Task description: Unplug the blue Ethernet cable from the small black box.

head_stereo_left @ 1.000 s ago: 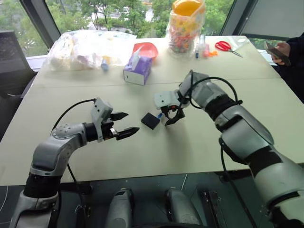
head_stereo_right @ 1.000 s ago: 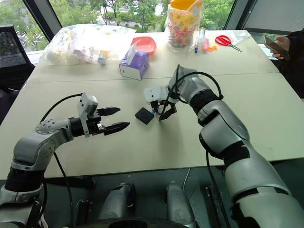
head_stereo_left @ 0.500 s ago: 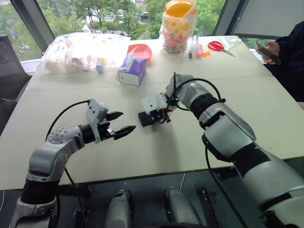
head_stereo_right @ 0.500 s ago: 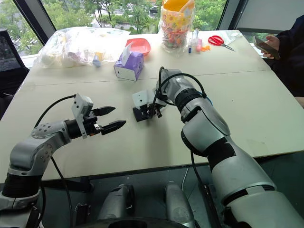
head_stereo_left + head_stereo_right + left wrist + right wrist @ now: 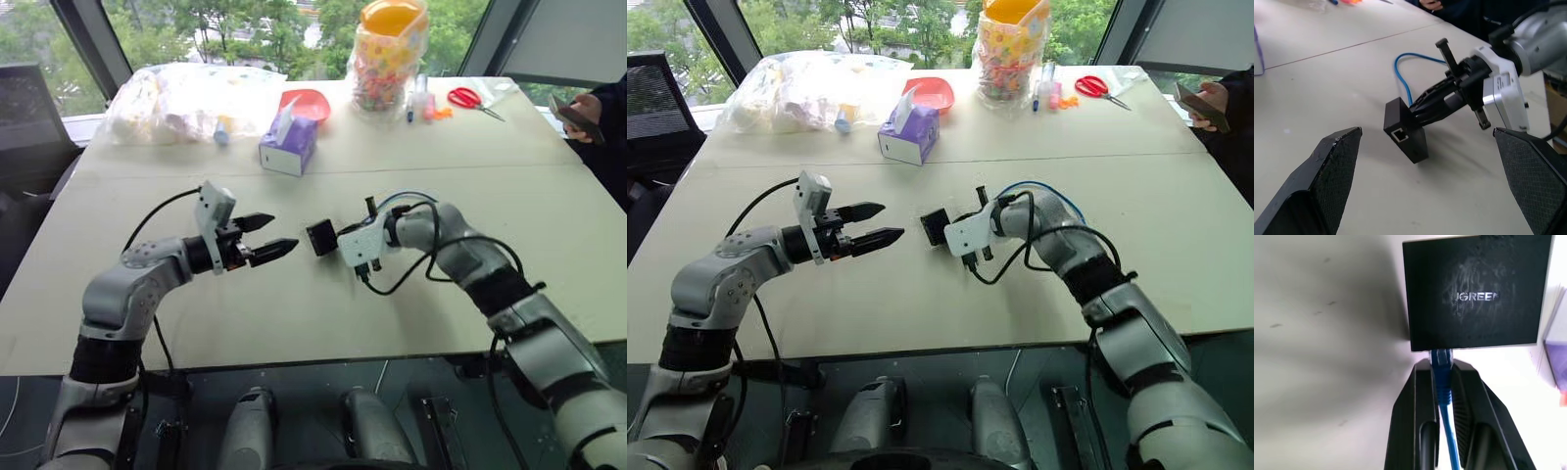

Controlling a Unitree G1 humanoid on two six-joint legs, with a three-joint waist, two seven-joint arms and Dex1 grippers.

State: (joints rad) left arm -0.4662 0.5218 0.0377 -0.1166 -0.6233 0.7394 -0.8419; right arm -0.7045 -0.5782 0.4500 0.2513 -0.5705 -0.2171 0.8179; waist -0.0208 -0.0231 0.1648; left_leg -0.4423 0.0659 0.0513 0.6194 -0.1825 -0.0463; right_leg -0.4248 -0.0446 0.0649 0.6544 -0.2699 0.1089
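Observation:
The small black box (image 5: 321,237) sits tilted at mid-table, its empty port facing my left gripper (image 5: 282,232). That gripper is open and level, a short way left of the box and not touching it. The blue Ethernet cable (image 5: 1403,73) is plugged into the box's far side. My right gripper (image 5: 1442,364) is shut on the cable just behind the plug, fingertips against the box. Behind the right wrist the cable loops back (image 5: 1038,186). Whether the box rests on the table I cannot tell.
At the far side stand a purple tissue box (image 5: 287,149), a red bowl (image 5: 304,101), a clear plastic bag (image 5: 191,98), a jar of sweets (image 5: 387,54) and red scissors (image 5: 473,96). A person's hand holding a phone (image 5: 580,110) is at the right edge.
My right gripper, open beside the box a second ago, has shut on the cable at the box and turned in place. My left gripper has edged toward the box. The camera also shifted.

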